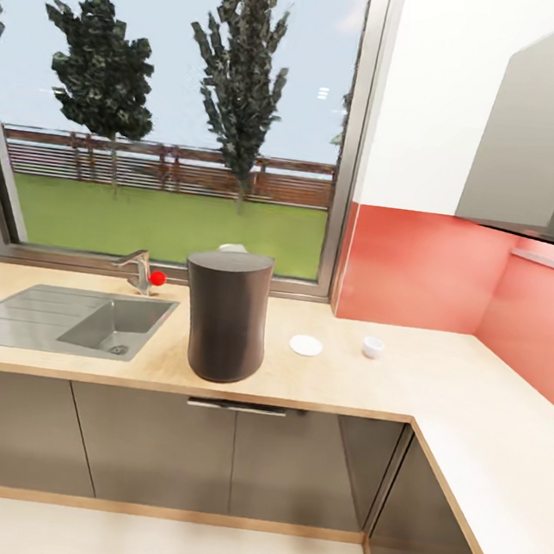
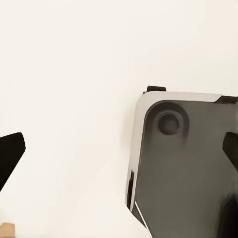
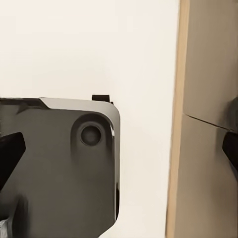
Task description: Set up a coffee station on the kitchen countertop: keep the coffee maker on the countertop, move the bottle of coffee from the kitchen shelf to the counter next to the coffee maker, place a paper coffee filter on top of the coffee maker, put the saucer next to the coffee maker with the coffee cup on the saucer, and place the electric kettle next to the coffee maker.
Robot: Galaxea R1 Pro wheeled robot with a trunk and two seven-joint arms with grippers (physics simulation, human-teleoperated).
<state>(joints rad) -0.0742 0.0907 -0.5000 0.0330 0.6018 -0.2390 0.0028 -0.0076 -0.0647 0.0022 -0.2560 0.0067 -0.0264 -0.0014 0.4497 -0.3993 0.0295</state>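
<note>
A tall dark coffee maker (image 1: 224, 316) stands near the front edge of the wooden countertop (image 1: 342, 380). A pale object (image 1: 234, 247) peeks over its top rim; what it is I cannot tell. Right of it lies a small white saucer (image 1: 306, 345), and further right, apart from the saucer, stands a white coffee cup (image 1: 373, 347). My left gripper (image 2: 119, 153) hangs open over the pale floor, its dark fingertips (image 2: 10, 153) far apart. My right gripper (image 3: 119, 153) is open too, with nothing between its fingers (image 3: 10, 154).
A steel sink (image 1: 72, 321) with a faucet (image 1: 142, 271) takes up the counter's left part. The counter turns a corner at the right under a wall cabinet (image 1: 538, 127). Both wrist views look down on my grey base (image 2: 183, 163). A cabinet front (image 3: 208, 119) is close to the right arm.
</note>
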